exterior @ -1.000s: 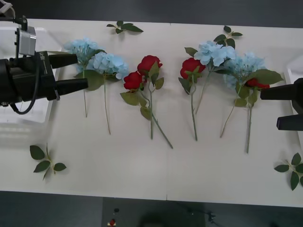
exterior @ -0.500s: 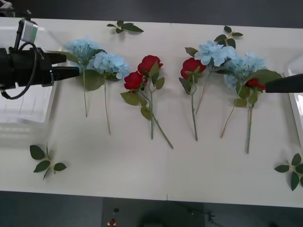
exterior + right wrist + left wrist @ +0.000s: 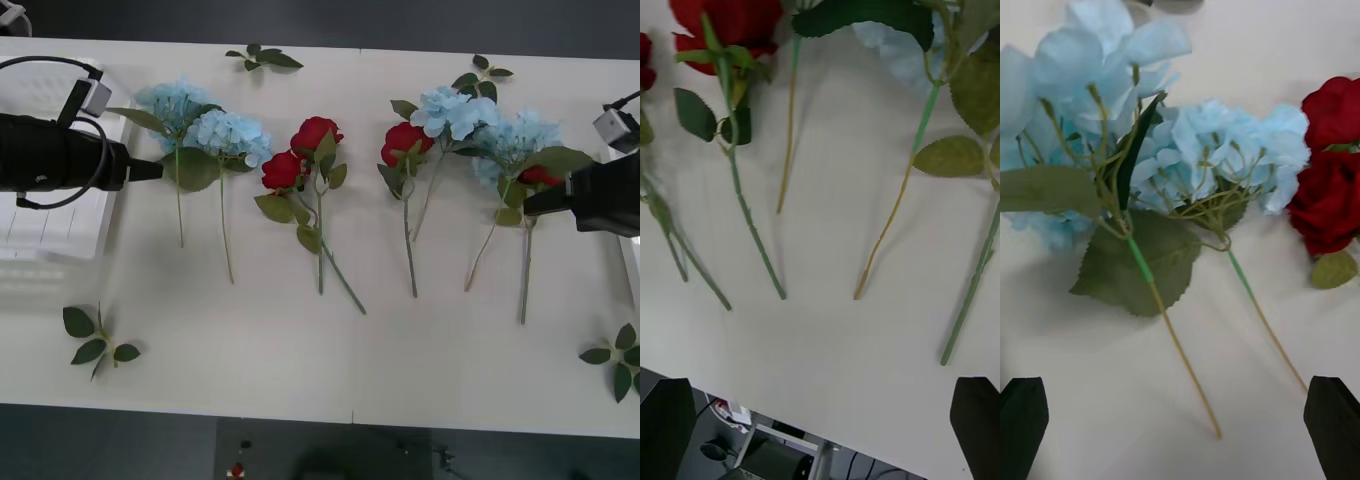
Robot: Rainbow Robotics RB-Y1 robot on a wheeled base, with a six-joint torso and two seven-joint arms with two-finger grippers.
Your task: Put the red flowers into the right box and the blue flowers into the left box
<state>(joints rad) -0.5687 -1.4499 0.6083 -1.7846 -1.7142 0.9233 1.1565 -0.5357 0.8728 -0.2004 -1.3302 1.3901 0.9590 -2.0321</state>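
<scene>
Blue flowers (image 3: 215,130): pale puffs on thin green stems, flat on table, stems toward near edge; two overlapping at left, more at right.
Red flowers (image 3: 312,135): deep-red roses, two crossed mid-table, one right of centre, one small bloom under far-right blue head.
Left box (image 3: 45,215): translucent white tray at left edge.
Right box (image 3: 629,255): pale rim at right edge.

Front view looks down on the table (image 3: 300,340) — wrist views close, perhaps sharing its flowers.

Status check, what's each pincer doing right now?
Left pincer open before blue flowers. Right pincer open near rightmost stems. Red flowers on table, nothing boxed.
</scene>
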